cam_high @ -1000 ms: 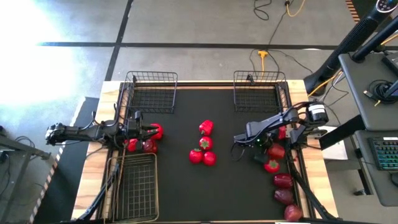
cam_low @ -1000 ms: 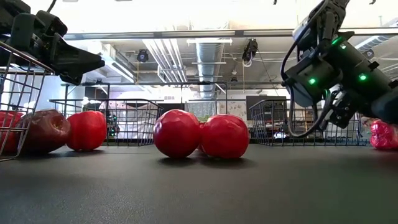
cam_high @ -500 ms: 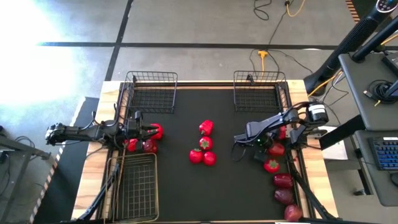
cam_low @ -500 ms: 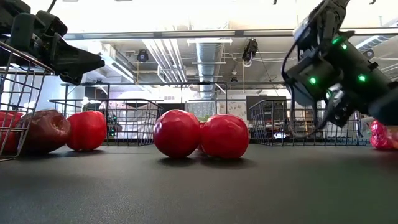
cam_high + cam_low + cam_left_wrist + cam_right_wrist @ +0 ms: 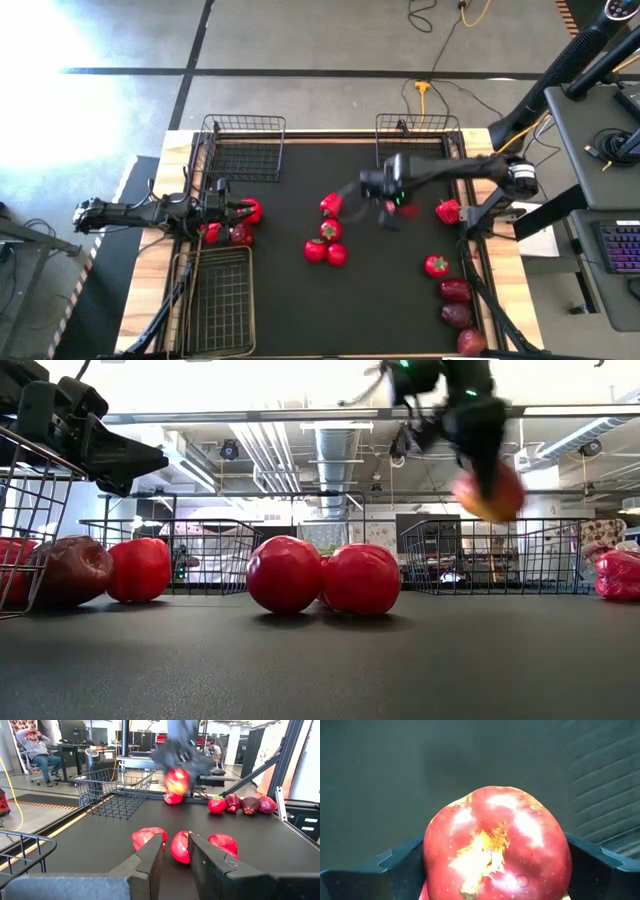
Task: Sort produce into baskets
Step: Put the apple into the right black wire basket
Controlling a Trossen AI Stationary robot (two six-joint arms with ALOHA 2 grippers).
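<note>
My right gripper (image 5: 392,207) is shut on a red and yellowish apple (image 5: 488,495), high above the mat between the centre cluster and the far right basket (image 5: 415,150). The apple also shows in the left wrist view (image 5: 176,781) and fills the right wrist view (image 5: 495,845). My left gripper (image 5: 240,210) hovers low at the table's left, open and empty, beside a tomato (image 5: 252,210) and two more red fruits (image 5: 226,234). A pepper (image 5: 331,205) and three tomatoes (image 5: 327,245) lie on the mat at the centre. My right gripper pinches the apple between its two fingers (image 5: 402,865), one on each opposite side (image 5: 432,855). The fingers come from above, pointing down. The apple hangs below the gripper, lifted clear of the mat, its yellowish end toward the wrist camera.
A far left basket (image 5: 243,150) and a long basket (image 5: 220,300) at the near left stand by my left arm. A pepper (image 5: 448,211), a tomato (image 5: 436,266) and three dark apples (image 5: 457,315) lie along the right edge.
My right gripper has risen from the mat by the right edge and swung toward the far edge and the table's left, carrying the apple, which is now lifted clear. My left arm has kept still.
</note>
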